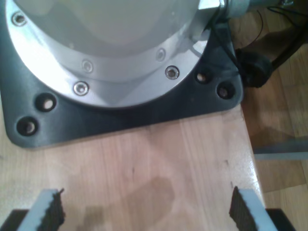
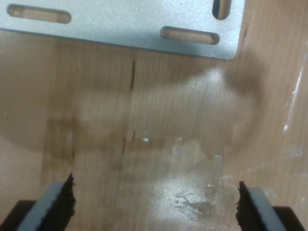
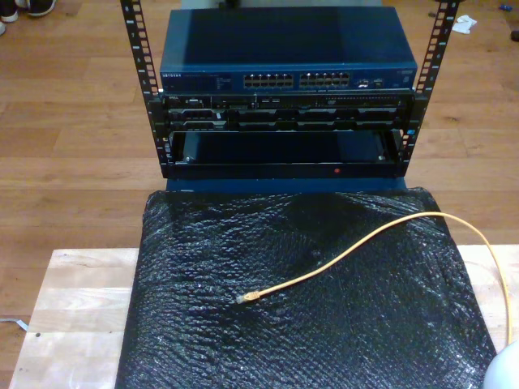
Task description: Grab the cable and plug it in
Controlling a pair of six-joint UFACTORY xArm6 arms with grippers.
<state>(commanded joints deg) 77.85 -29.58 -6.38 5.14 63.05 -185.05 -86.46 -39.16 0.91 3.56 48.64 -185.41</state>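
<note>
The yellow-orange cable (image 3: 365,243) lies loose on a black bubble-wrap mat (image 3: 284,340). Its plug tip (image 3: 244,298) rests near the mat's middle, and the cable curves off toward the exterior view's right edge. My first gripper (image 1: 144,209) is open over bare wooden tabletop, with nothing between its fingers. It faces a round silver arm base on a black mounting plate (image 1: 120,115). My second gripper (image 2: 156,202) is also open and holds nothing. It hangs over scuffed wood near a grey slotted metal plate (image 2: 125,21).
Behind the mat stands a black rack (image 3: 284,121) holding a blue network switch (image 3: 288,44) with a row of ports (image 3: 300,81). A wooden table (image 3: 73,308) carries the mat. A pale rounded arm part (image 3: 507,369) sits at the exterior view's lower right corner.
</note>
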